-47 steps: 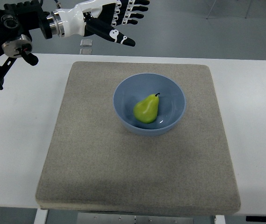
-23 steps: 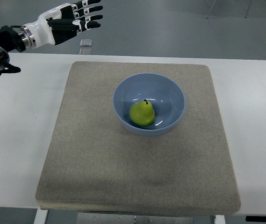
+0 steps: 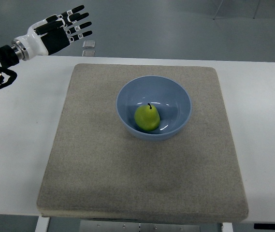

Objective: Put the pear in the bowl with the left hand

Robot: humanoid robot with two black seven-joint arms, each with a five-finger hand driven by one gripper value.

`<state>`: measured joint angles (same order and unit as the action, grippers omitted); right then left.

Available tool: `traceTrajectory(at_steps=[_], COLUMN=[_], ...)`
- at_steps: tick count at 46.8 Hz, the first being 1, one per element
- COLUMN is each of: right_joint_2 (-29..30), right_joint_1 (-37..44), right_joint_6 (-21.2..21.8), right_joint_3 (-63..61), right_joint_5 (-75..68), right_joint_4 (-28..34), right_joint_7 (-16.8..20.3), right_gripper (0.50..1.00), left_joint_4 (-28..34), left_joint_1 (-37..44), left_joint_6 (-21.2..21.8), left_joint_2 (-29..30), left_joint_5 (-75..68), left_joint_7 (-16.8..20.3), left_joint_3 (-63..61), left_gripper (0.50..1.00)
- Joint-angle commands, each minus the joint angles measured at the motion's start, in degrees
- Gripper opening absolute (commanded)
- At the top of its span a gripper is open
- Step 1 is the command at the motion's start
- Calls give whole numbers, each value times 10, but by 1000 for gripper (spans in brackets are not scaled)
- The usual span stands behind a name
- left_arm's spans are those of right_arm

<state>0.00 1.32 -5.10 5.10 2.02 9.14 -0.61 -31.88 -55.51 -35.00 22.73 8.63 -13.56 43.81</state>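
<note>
A green pear [image 3: 147,117] stands upright inside the blue bowl [image 3: 176,94], which sits on the grey mat [image 3: 103,159] in the middle of the table. My left hand [image 3: 62,30] is at the top left, above the table's far edge and well away from the bowl. Its fingers are spread and it holds nothing. The right arm is out of view.
The white table [image 3: 21,145] shows around the mat on the left and right. A small pale square object [image 3: 89,44] lies on the floor beyond the far edge, near my left hand.
My left hand has drawn back to the left, farther from the bowl. The pear has rolled from leaning to standing upright in the bowl.
</note>
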Motion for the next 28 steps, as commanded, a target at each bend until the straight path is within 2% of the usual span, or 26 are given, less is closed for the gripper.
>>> traceTrajectory(at_steps=[1,28], right_joint_2=[0,0], right_joint_1=[1,-1], right_joint_6=[0,1], right_joint_3=[0,1], right_joint_5=[0,-2], right_joint_4=[0,1], right_joint_7=[0,0], right_gripper=[926,924], left_joint_4=[2,0], left_joint_1=[8,37], left_joint_6=[0,0], left_joint_2=[-2,-27], left_joint_5=[13,52], left_joint_7=[-2,-2], left_joint_3=[0,0], left_gripper=[992,992])
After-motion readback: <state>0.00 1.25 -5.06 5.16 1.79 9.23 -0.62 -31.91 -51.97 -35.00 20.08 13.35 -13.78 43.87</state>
